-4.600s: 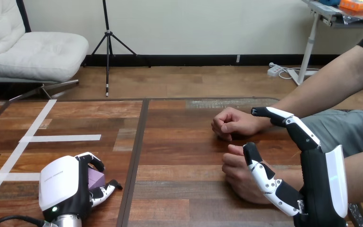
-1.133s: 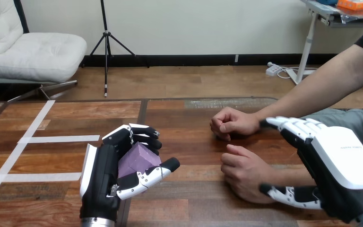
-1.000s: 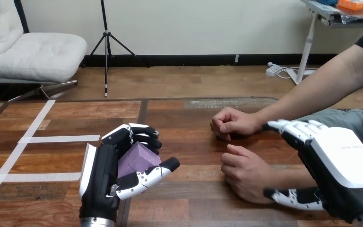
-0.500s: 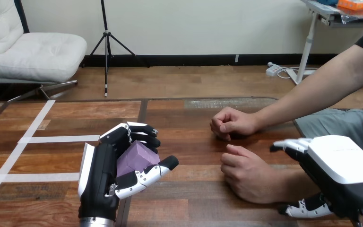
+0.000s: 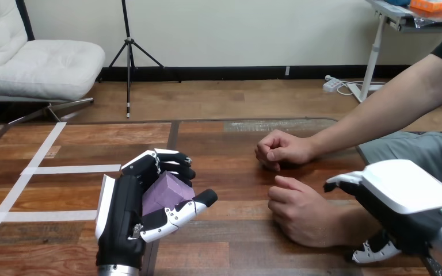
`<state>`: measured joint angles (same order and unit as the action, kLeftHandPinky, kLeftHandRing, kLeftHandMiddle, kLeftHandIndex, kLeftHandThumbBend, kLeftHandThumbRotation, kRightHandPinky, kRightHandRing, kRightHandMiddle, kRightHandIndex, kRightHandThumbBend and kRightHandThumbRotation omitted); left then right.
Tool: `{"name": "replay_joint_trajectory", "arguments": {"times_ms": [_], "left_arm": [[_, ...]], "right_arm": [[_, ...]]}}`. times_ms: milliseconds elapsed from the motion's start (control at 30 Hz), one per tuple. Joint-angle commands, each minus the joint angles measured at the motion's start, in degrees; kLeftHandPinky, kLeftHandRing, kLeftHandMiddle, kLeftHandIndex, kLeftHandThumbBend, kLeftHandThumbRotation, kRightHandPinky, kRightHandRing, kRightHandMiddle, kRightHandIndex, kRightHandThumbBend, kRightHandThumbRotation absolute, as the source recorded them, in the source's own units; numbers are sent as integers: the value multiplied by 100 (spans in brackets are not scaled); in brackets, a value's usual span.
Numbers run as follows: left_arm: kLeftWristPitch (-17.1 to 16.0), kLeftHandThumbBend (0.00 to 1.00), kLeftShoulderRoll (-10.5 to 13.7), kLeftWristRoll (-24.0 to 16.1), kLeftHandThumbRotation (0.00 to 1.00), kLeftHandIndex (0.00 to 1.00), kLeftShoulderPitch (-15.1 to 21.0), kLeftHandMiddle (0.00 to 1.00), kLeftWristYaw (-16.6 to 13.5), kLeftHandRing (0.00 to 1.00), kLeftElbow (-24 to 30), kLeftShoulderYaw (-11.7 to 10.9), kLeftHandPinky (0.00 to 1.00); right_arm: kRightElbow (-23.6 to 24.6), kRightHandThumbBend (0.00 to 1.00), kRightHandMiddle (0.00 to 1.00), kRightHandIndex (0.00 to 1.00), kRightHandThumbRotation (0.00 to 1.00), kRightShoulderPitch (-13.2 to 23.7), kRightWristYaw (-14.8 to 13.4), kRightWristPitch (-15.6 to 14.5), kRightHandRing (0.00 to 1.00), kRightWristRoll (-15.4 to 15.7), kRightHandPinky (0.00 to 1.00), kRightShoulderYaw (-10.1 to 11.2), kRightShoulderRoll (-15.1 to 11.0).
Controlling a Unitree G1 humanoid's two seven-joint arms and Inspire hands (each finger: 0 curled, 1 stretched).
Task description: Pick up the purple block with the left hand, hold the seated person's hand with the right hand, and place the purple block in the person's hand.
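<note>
Well, the left hand (image 5: 121, 218) has fingers and thumb curled round the purple block (image 5: 164, 195), up above the table's (image 5: 236, 144) near edge. It's probably light and stiff, so flat faces should grip best. The right hand (image 5: 408, 195) is empty.

The table (image 5: 236, 149) is wood with a soft sheen and matt white tape strips (image 5: 72, 169), the purple block (image 5: 164, 194) looks matt, and the left hand (image 5: 128, 214) and right hand (image 5: 406, 198) carry smooth, glossy white plastic shells.
</note>
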<state>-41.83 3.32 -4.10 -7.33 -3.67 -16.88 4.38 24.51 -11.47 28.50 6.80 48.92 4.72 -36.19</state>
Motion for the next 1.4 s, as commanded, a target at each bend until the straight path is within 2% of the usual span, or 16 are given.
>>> {"name": "replay_joint_trajectory", "arguments": {"times_ms": [0,567,967,1200,1367], "left_arm": [[-97,76,-45,57,7,52,164,50,30,43,242,-88,36],[-55,76,-93,24,5,51,148,49,46,43,266,-161,37],[-96,76,-98,91,3,51,139,50,110,43,247,-180,37],[-85,76,-104,125,3,51,113,50,140,44,275,-196,37],[-74,76,-111,133,3,51,93,50,160,44,299,-212,37]], "right_arm": [[-117,82,83,80,13,513,41,1,82,127,82,-151,-251],[-591,83,80,78,14,957,204,-88,80,526,80,-621,-395],[-885,82,80,78,15,1197,231,-238,80,926,81,-914,-356],[-1012,82,80,78,15,1311,349,-549,81,1236,82,-1082,-277],[-1052,80,81,79,14,1342,395,-742,82,1311,83,-1141,-238]]}}
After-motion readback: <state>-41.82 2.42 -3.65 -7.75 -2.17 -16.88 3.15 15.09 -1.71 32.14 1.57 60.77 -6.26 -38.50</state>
